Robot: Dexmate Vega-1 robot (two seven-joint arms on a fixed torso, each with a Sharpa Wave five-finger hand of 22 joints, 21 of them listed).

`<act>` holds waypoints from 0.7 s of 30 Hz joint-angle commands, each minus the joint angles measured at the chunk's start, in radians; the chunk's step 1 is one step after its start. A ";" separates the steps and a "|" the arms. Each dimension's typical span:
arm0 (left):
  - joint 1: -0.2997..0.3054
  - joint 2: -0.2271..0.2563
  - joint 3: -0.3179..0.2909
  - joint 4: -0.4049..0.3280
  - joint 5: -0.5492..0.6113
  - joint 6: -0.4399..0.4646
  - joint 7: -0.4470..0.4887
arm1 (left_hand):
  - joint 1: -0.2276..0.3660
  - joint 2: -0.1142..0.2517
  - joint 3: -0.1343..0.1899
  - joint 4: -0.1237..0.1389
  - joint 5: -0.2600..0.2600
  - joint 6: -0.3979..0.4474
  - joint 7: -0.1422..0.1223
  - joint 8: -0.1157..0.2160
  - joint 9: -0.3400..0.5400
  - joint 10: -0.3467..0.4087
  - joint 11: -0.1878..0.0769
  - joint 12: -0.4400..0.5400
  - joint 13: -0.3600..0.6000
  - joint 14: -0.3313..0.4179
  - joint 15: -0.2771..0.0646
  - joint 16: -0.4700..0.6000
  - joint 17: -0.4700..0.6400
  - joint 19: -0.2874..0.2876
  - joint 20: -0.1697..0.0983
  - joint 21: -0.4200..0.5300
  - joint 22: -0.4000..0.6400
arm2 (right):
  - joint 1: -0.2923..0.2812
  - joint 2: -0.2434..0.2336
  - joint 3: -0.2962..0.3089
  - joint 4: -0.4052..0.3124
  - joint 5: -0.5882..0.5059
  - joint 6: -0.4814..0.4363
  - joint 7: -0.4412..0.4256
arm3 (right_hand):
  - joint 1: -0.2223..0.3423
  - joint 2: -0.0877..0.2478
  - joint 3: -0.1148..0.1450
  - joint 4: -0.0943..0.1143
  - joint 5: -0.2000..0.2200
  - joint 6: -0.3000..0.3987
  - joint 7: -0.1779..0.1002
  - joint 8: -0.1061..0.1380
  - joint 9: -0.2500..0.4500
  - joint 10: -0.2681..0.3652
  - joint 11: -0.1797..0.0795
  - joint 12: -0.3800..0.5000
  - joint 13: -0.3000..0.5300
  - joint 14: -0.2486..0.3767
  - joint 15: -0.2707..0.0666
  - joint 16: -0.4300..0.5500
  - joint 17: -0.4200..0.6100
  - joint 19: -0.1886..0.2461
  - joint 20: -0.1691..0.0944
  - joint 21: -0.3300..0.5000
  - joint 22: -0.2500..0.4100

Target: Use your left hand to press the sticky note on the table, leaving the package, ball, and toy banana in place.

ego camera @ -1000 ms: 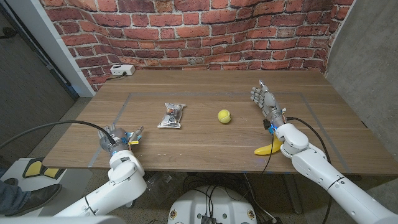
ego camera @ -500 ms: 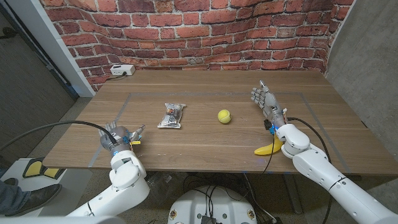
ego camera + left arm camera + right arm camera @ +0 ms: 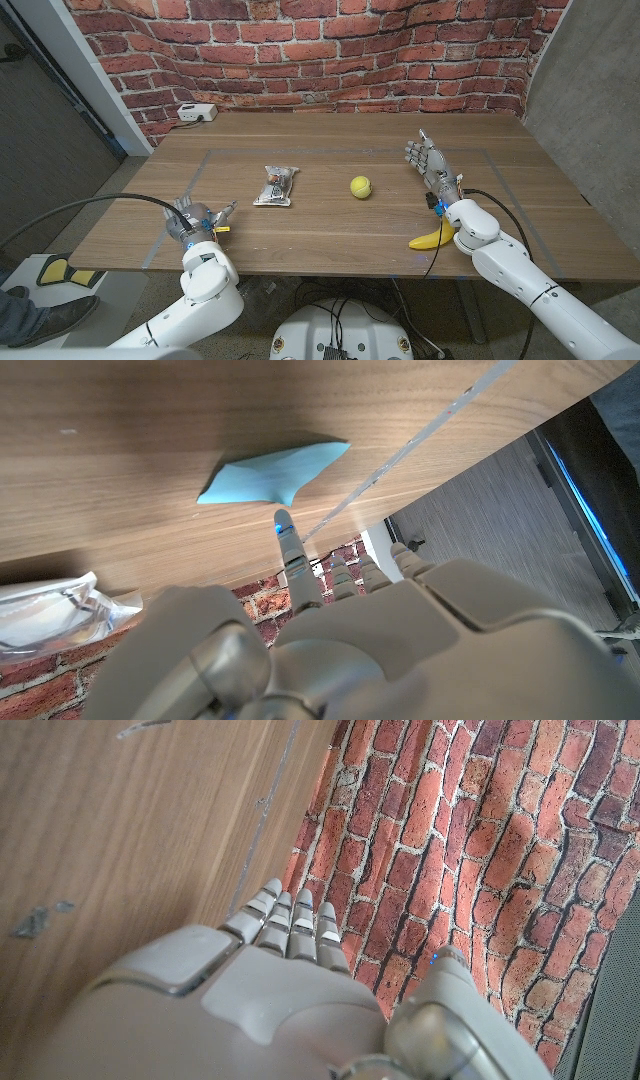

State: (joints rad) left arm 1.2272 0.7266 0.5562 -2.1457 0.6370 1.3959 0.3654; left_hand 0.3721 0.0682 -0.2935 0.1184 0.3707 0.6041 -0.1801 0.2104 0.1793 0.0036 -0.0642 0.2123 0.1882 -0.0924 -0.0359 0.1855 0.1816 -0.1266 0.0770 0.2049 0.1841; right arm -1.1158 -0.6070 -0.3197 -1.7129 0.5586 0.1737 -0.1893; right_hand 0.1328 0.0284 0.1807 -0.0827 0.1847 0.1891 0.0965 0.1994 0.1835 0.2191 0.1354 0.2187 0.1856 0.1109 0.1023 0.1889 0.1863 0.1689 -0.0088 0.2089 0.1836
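Your left hand (image 3: 196,218) has crept right; fingers spread, holding nothing, one fingertip over the blue sticky note (image 3: 272,472). Approach step: next, press down.

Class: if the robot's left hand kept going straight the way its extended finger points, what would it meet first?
Most likely the brick wall at the back: in the wrist view the left hand aims a fingertip out over the blue sticky note, though depth is unclear.
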 commanded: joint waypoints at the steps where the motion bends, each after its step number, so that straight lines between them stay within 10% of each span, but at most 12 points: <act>1: -0.014 0.007 0.011 0.014 -0.067 0.000 0.050 | 0.006 0.008 -0.003 -0.004 0.008 0.017 0.001 0.007 0.004 0.009 -0.005 0.005 0.003 0.009 -0.002 0.011 0.002 0.001 0.000 0.006 0.002 | 0.001 0.007 0.001 0.010 0.003 0.009 0.001 | 0.001 0.004 -0.001 -0.001 0.006 0.003 -0.008 -0.003 0.005 0.008 0.001 -0.002 0.001 0.000 -0.002 -0.002 0.000 0.003 0.003 0.002 0.005; 21: -0.007 0.020 -0.003 0.010 -0.257 0.000 0.204 | 0.012 0.013 -0.004 -0.006 0.007 0.030 0.007 0.007 0.004 0.019 -0.002 0.007 0.003 0.022 -0.004 0.012 0.002 0.006 0.000 0.008 0.002 | 0.006 0.004 -0.003 -0.003 0.003 -0.005 0.003 | 0.001 0.005 -0.001 -0.002 0.006 0.004 -0.008 -0.003 0.005 0.011 0.003 -0.001 0.001 0.002 -0.002 -0.001 0.000 0.003 0.002 0.002 0.005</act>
State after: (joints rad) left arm 1.2200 0.7369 0.5581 -2.1369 0.4851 1.3960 0.4881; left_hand 0.3791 0.0744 -0.2934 0.1185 0.3707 0.6236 -0.1711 0.2103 0.1793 0.0146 -0.0644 0.2122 0.1883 -0.0751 -0.0355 0.1932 0.1816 -0.1268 0.0769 0.2049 0.1841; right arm -1.1112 -0.5983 -0.3211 -1.7063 0.5611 0.1809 -0.1887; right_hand 0.1328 0.0284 0.1808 -0.0827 0.1847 0.1891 0.0965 0.1994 0.1835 0.2191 0.1354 0.2188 0.1856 0.1111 0.1021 0.1889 0.1863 0.1689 -0.0088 0.2090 0.1836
